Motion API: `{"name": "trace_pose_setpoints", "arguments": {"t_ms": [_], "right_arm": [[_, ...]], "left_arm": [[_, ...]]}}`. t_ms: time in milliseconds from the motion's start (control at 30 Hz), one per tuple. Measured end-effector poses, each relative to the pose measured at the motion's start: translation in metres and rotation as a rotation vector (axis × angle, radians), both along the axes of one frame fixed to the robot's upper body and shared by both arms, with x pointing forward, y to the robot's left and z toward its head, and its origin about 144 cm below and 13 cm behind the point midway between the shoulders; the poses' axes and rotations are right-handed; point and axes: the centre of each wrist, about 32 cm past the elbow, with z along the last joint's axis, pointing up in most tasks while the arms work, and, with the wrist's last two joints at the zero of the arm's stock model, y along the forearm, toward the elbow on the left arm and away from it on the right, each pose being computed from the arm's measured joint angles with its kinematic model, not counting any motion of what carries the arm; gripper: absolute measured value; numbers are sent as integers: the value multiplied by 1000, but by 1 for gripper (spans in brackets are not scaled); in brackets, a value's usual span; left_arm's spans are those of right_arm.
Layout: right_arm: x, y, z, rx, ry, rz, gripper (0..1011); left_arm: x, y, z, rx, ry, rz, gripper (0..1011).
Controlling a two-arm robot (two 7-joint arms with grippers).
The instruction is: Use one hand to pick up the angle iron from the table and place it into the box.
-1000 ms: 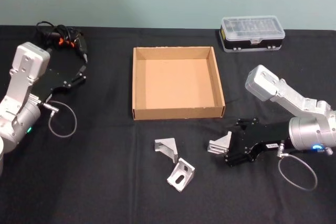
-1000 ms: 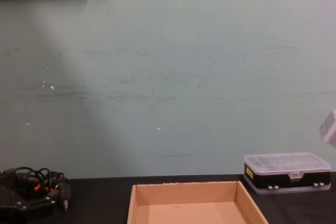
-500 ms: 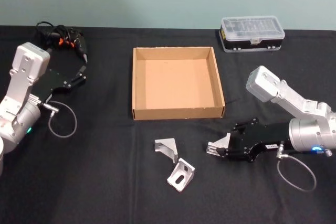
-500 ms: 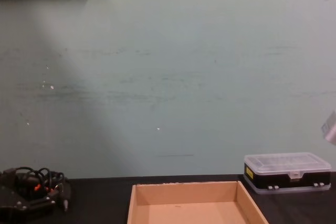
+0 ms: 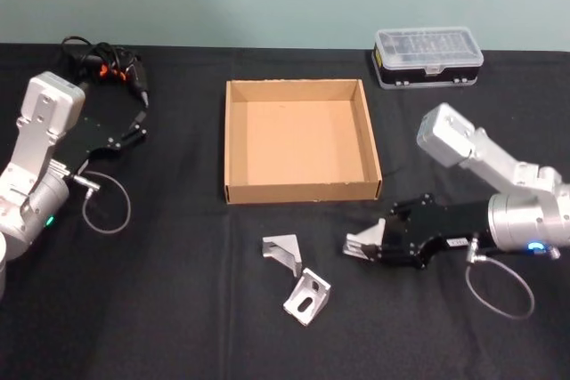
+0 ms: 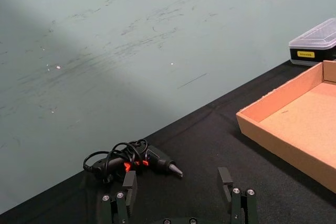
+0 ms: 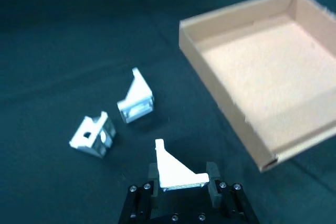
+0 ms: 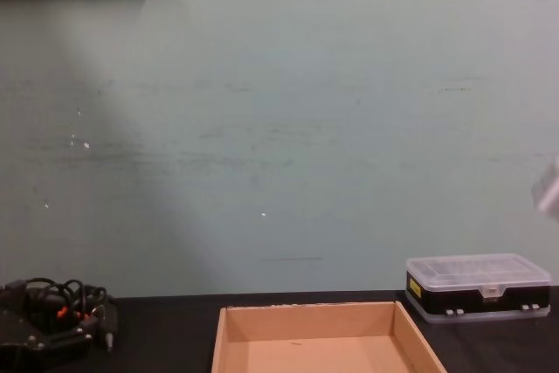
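Right gripper (image 5: 368, 247): low over the table (image 5: 178, 327), just in front of the box's near right corner. Jaws closed on the held angle iron (image 5: 364, 241), one on each side face. Right wrist view: the held angle iron (image 7: 176, 174) sits between the jaws of the right gripper (image 7: 182, 182), triangular web up; whether it clears the table cannot be told.

Box (image 5: 301, 191): open-topped cardboard tray at table centre, interior bare. A strip of bare table lies between its near wall and the gripper.

Second angle iron (image 5: 283, 253) and third angle iron (image 5: 308, 296): loose on the table, left of the gripper and apart from it. Right wrist view separates them clearly (image 7: 135, 99), (image 7: 93, 136).

Left gripper (image 5: 141, 125): parked at far left. Left wrist view shows its jaws wide with nothing between them (image 6: 177, 184), the corded tool (image 6: 142, 158) beyond.

Clear-lidded case (image 8: 479, 287): behind the box's right rear corner; the chest view shows it beside the box's rear wall (image 8: 306, 310).
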Motion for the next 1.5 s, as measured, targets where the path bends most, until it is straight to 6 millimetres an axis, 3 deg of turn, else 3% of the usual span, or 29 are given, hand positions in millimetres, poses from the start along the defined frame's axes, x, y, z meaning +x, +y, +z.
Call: {"name": "trace_pose_setpoints", "arguments": {"t_ms": [467,667,1200,1500], "right_arm": [[14,11,58,273,-135,-47,539],[22,21,66,343,-217,-139,539],[57,47,34,320,-235,-276,539],[90,60,11,280,-207,-323,540]], "left_arm": [[0,0,0,0,0,0,1000],[0,0,0,0,0,0,1000],[0,0,0,0,0,0,1000],[0,0,0,0,0,0,1000]]}}
